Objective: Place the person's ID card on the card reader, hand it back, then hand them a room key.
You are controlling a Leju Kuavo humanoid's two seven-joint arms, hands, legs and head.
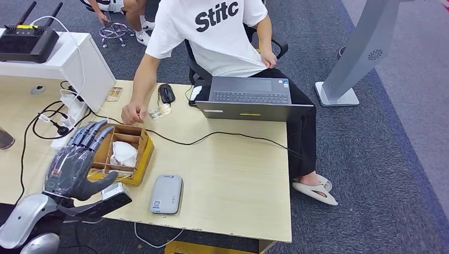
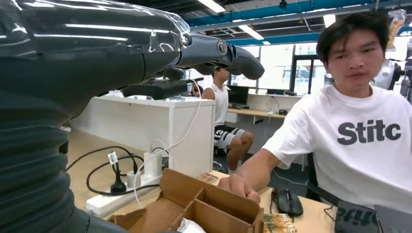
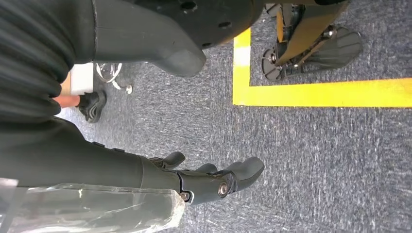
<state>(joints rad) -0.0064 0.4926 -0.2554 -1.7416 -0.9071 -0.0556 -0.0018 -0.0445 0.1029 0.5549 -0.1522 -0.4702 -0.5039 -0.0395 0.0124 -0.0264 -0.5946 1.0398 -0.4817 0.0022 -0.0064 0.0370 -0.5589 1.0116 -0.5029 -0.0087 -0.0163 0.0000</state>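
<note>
Grey left hand: open, empty, raised beside cardboard box.
Right hand: hung empty, fingers apart.
Advice: await ID card near person's hand.

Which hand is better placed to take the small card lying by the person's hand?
Left. The left hand hovers open above the cardboard divider box, near the small card; the right hand hangs over grey carpet.

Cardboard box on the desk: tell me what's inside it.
The cardboard box has dividers; one compartment holds crumpled white paper or plastic. The left hand hovers over its near-left part, hiding those compartments. Something flat lies at the near edge, unclear what.
</note>
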